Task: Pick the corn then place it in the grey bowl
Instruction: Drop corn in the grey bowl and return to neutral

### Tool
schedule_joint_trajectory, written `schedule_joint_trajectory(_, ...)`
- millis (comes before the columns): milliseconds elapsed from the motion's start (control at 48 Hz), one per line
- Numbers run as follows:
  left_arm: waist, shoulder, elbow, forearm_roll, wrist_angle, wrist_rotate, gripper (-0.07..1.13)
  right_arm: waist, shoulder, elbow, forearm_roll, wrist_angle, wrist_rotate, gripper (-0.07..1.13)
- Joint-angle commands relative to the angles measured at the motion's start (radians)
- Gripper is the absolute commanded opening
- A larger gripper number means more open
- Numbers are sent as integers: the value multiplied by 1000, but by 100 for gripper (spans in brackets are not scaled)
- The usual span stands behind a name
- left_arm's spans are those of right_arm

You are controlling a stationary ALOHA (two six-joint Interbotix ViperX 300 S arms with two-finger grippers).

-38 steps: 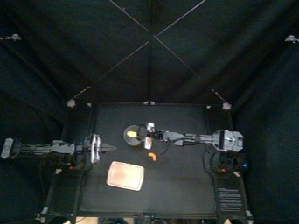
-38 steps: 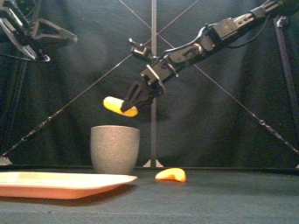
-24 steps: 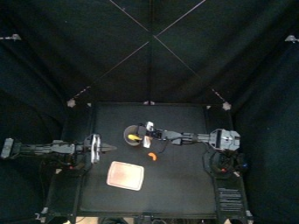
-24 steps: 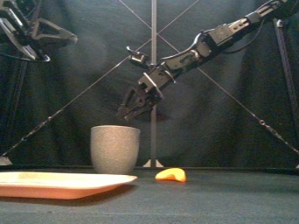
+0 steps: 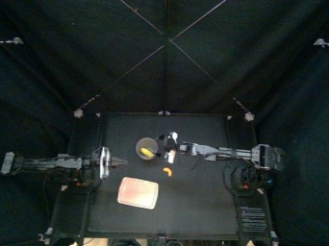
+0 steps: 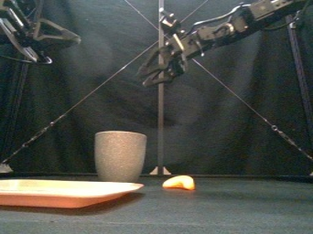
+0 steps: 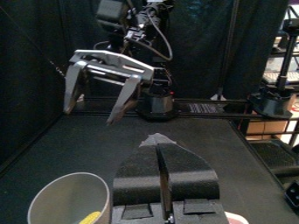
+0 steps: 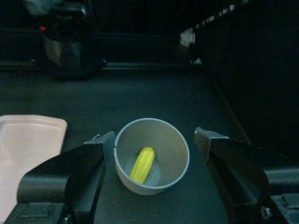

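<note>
Corn (image 8: 142, 164), slim yellow cob, inside grey bowl (image 6: 120, 155); right gripper (image 8: 152, 140) above, spread, empty.

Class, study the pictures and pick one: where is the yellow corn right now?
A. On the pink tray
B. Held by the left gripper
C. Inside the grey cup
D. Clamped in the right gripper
C: the right wrist view looks down on the corn lying inside the grey cup, while the right gripper hangs open and empty above it.
</note>
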State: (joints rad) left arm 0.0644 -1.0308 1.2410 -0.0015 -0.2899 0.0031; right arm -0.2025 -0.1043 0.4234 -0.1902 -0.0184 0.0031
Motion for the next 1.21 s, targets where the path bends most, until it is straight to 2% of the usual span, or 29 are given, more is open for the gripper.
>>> schedule_joint_trajectory(21, 5, -12, -18, -2, -5, -3, -3, 32, -120, 71, 12, -71, 6, 105)
schedule_joint_trajectory(250, 5, -18, -12, -9, -5, -3, -3, 89, -327, 287, 69, -120, 5, 105)
schedule_joint_trajectory(708, 6, -18, -15, -9, 5, -3, -3, 175, -788, 606, 91, -236, 6, 105)
schedule_joint_trajectory(1208, 9, -18, -12, -12, 5, -3, -3, 147, -836, 666, 74, -249, 5, 105)
